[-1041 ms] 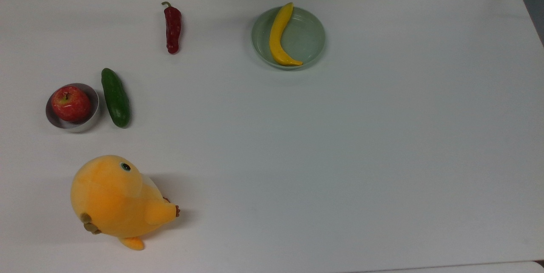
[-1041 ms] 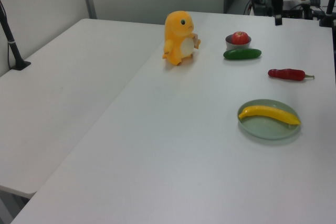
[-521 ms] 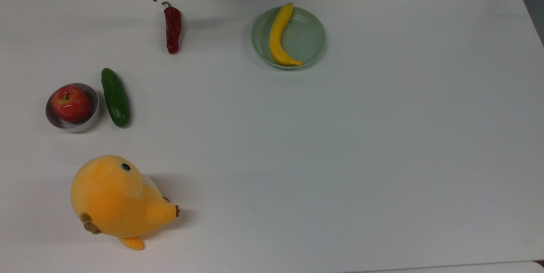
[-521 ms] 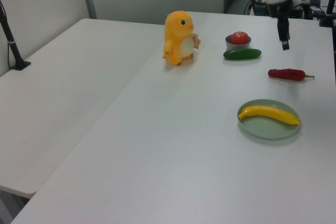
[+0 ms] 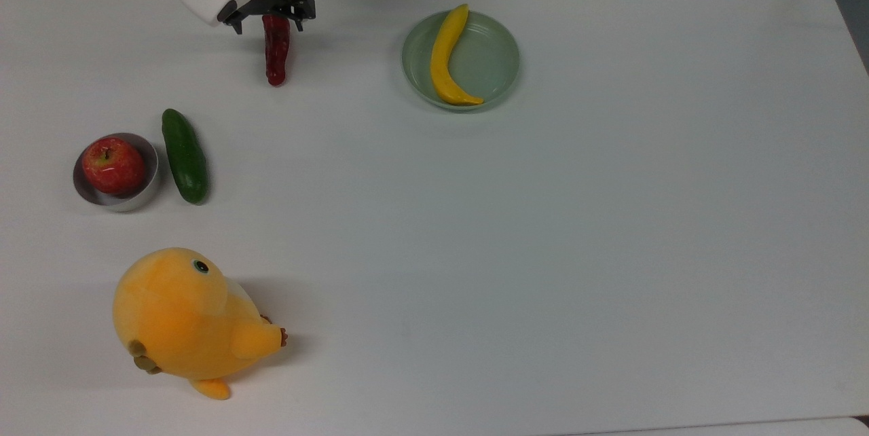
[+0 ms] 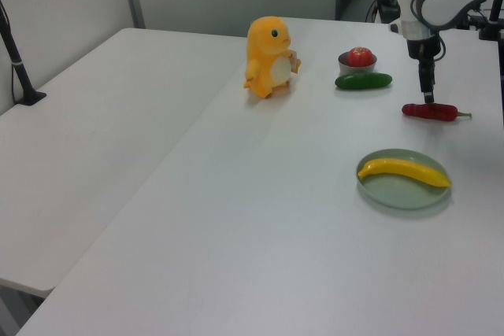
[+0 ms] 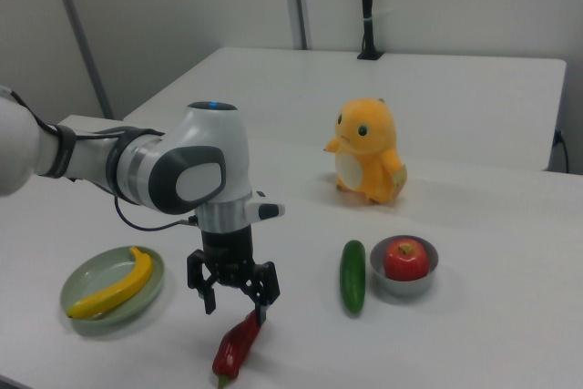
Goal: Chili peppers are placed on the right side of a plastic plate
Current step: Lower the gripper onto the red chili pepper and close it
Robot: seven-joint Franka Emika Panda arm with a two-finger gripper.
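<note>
**Gripper over the pepper's middle**

While the pepper (image 5: pixel 276 56) lies flat on the white table (image 5: pixel 611 219), its stem end is covered in the top view by the gripper (image 5: pixel 270 20), whose 2 fingers are spread, one on each side of the pepper and not closed on it. From the right view the gripper (image 7: pixel 233 299) hangs just above the pepper (image 7: pixel 235 348), fingers apart, tips pointing down. From the left view the gripper (image 6: pixel 428 94) stands upright over the pepper (image 6: pixel 429 111), stem sticking out to the left view's right.

Plate (image 5: pixel 499 59): well apart from the pepper, toward the top view's right. 1 banana (image 5: pixel 445 59) lies across the plate's left half in the top view; the right half is bare.

Cucumber (image 5: pixel 184 155): toward the top view's lower left of the pepper, just beside a metal bowl (image 5: pixel 122 201) holding 1 red apple (image 5: pixel 113 165).

Plush toy (image 5: pixel 187 317): orange, nearer the top view's bottom edge, well away from everything else.
</note>
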